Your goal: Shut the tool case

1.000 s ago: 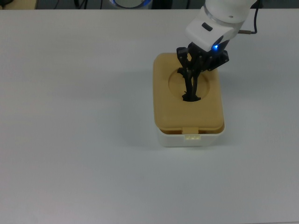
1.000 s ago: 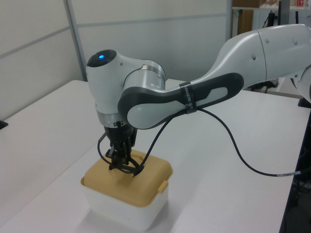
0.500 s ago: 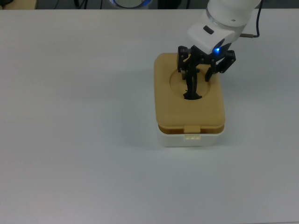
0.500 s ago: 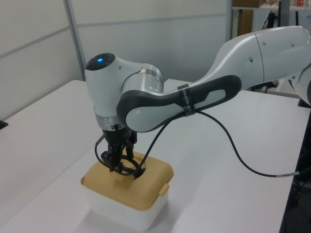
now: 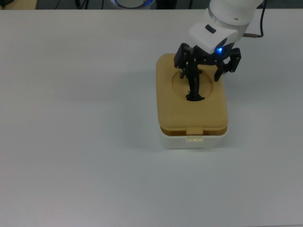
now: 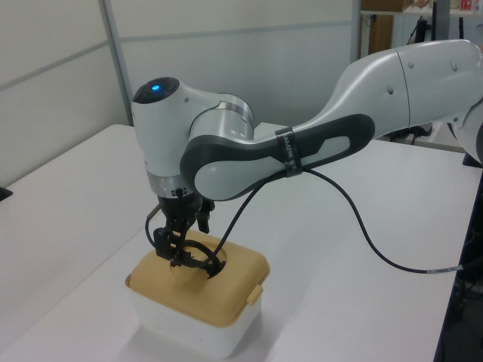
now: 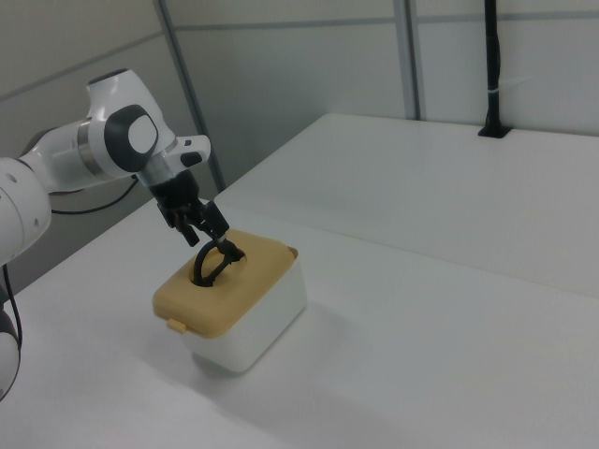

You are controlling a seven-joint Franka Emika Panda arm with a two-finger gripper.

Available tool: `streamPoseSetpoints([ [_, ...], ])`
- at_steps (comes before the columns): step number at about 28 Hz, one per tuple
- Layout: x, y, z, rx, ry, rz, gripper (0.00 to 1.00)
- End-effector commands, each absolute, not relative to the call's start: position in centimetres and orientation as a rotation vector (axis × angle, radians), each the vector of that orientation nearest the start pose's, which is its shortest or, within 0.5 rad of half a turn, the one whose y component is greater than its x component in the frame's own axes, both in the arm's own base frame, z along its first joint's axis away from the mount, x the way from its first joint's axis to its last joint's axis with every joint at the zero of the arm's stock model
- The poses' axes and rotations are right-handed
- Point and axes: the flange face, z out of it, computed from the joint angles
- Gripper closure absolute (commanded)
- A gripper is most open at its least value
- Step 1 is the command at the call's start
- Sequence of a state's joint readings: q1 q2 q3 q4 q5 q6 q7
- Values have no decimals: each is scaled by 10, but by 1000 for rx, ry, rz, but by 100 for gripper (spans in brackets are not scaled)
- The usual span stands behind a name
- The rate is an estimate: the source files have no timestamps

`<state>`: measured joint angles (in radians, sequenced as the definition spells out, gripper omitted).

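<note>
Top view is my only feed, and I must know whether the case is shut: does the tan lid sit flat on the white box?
Observer: Left view: the tan rounded-rectangular plastic lid lies level on the white translucent plastic box.
Operator: Handle up?
Observer: Right view: the thin black handle arches up out of its recess.
Operator: End effector height?
Observer: Left view: the end effector hangs open, fingertips above the lid's surface.

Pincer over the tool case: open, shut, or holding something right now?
Pincer: open, fingers spread either side of the black handle on the tan lid, holding nothing.
</note>
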<state>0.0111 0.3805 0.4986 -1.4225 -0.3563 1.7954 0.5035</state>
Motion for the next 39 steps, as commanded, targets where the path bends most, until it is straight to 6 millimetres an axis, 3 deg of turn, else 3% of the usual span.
streamPoseSetpoints([
  [1, 618, 238, 521, -3268, -124, -141, 0],
  [7, 607, 202, 548, -3246, -178, -26, 0],
  [11, 605, 182, 553, -3242, -191, 35, 0],
  [17, 604, 130, 571, -3240, -177, 73, 0],
  [18, 604, 112, 577, -3239, -177, 81, 0],
  [24, 603, 49, 592, -3218, -153, 84, 0],
  [29, 602, 9, 599, -3210, -137, 76, 0],
  [35, 595, -31, 602, -3199, -162, 118, 0],
  [39, 595, -40, 602, -3194, -142, 113, 0],
])
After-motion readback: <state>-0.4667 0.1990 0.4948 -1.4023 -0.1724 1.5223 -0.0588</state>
